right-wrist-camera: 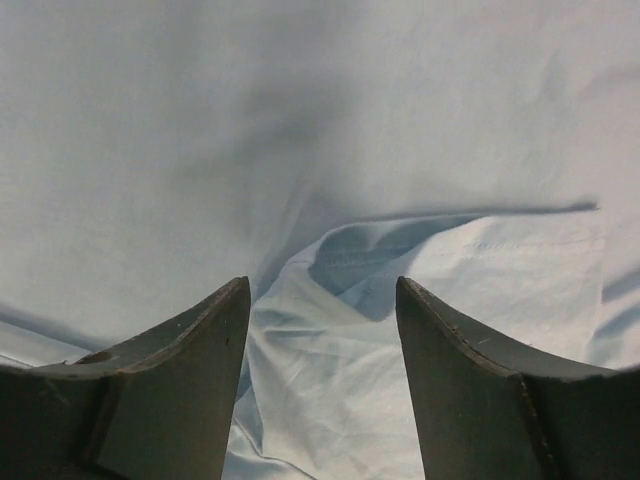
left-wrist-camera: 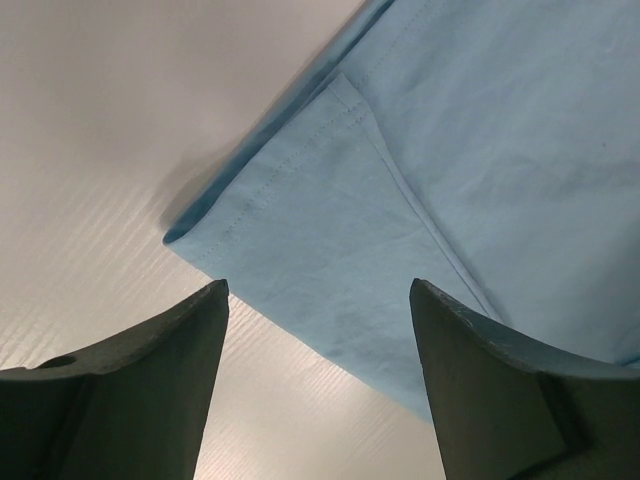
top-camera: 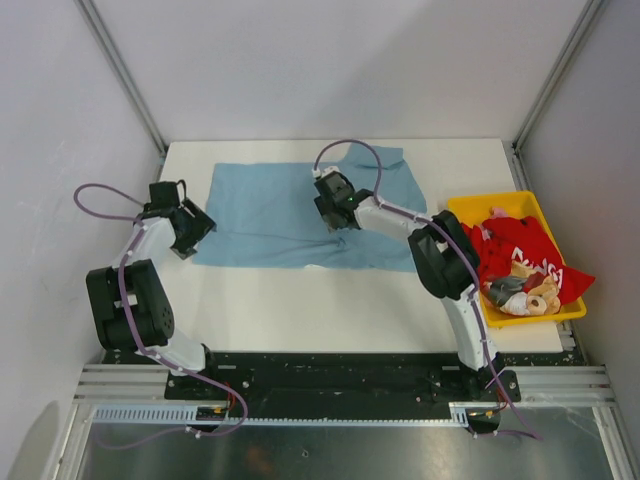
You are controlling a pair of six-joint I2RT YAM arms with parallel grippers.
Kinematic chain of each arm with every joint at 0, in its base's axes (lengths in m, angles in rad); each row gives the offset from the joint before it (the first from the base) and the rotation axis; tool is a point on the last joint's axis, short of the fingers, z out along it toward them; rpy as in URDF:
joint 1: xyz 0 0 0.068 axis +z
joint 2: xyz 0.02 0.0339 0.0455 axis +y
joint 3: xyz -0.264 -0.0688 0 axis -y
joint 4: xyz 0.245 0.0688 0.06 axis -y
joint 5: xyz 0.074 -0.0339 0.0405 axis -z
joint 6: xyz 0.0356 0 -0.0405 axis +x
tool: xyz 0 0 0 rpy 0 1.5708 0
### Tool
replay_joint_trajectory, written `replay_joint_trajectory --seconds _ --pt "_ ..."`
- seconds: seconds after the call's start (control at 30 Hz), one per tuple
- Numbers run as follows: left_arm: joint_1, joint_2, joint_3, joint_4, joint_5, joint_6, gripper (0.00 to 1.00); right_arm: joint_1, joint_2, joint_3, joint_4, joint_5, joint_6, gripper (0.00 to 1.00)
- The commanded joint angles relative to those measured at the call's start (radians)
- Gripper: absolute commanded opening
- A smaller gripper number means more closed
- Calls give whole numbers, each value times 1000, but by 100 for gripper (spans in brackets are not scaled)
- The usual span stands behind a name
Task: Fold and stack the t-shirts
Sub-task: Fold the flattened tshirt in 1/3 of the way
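- While wide open, the left end effector (left-wrist-camera: 315, 285) should pinch the light blue t-shirt (top-camera: 270, 215) corner just ahead.
- Right end effector (right-wrist-camera: 320, 282), less wide open, should grip the crease beneath.

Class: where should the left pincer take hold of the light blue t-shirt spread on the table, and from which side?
Probably the stitched corner of the light blue t-shirt at its left edge, approached from the left over the table. It juts out, slightly lifted, right ahead of the open left pincer.
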Motion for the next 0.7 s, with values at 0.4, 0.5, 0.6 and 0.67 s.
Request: replay_joint_trajectory --seconds 0.4,0.5,0.6,0.67 --pt "-4 4 -53 32 54 -65 61 -275 -542 -399 -135 -207 437 43" --pt "-4 20 -54 37 67 -79 58 -296 -638 -544 -133 -173 469 40" --pt "-4 39 -53 40 72 -82 57 -341 -712 -665 -109 -195 494 39" --pt "-4 48 -54 42 68 -82 56 -368 -742 -721 -90 -211 502 39"
